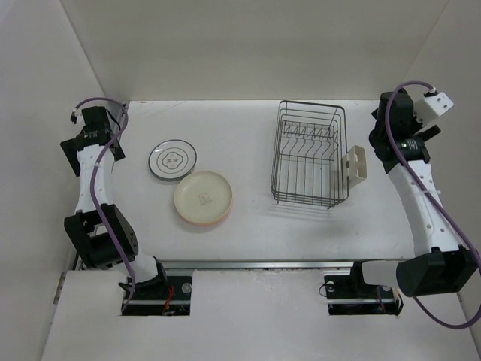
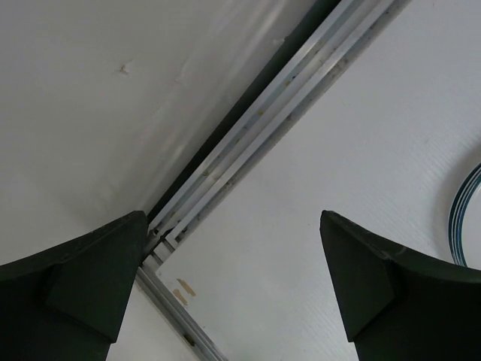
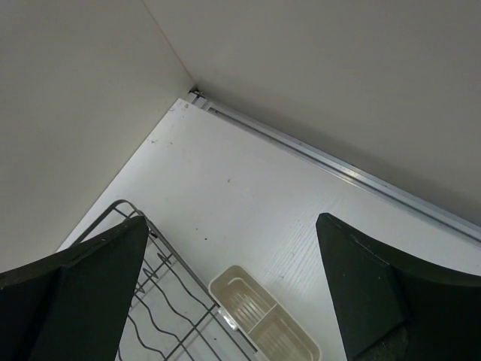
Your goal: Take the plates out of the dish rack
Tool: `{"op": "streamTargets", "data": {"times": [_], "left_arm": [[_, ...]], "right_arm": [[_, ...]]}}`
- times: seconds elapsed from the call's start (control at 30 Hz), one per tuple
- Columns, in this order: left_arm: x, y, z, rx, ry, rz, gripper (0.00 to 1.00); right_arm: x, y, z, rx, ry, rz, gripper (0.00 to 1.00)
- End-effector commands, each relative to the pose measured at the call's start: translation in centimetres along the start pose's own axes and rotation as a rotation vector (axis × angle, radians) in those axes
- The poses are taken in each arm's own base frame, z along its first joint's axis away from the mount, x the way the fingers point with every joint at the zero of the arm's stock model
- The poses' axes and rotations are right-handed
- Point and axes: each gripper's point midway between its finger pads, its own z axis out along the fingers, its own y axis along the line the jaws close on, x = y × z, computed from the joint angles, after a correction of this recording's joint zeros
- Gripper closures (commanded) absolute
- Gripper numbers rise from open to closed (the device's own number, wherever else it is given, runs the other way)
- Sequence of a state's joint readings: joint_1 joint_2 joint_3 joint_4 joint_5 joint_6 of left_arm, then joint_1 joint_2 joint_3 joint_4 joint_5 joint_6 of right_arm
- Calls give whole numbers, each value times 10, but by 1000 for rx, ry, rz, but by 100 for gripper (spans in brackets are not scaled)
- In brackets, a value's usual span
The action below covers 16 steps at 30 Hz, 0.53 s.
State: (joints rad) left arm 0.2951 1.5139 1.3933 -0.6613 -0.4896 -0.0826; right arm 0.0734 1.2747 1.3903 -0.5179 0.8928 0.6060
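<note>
The black wire dish rack (image 1: 308,154) stands at the right middle of the table with no plates in it, its cream cutlery cup (image 1: 356,165) on its right side. A white plate with a dark rim ring (image 1: 173,160) lies flat on the table at the left. A cream plate (image 1: 203,197) lies in front of it, with a pink-orange rim showing under it. My left gripper (image 1: 98,124) is open and empty at the far left; its view (image 2: 233,218) catches the ringed plate's edge (image 2: 464,218). My right gripper (image 1: 391,120) is open and empty above the cup (image 3: 263,323) and rack corner (image 3: 154,301).
White walls close in the table at the back and both sides. A metal rail (image 2: 285,113) runs along the table's edge by the left gripper, and another rail (image 3: 338,169) runs along the table's right edge.
</note>
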Motion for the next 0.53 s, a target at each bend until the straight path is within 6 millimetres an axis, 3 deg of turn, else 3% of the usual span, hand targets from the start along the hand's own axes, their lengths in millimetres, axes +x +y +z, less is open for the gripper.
{"op": "streamTargets", "data": {"times": [0.0,0.5], "left_arm": [[-12,14,-9,-47,-66,-71,1],[-6,13,-11,-29,-67,-63,1]], "right_arm": [[-9,12,-1,-36,-23,45,1],[-18,14,-7,-71,-50,105,1]]}}
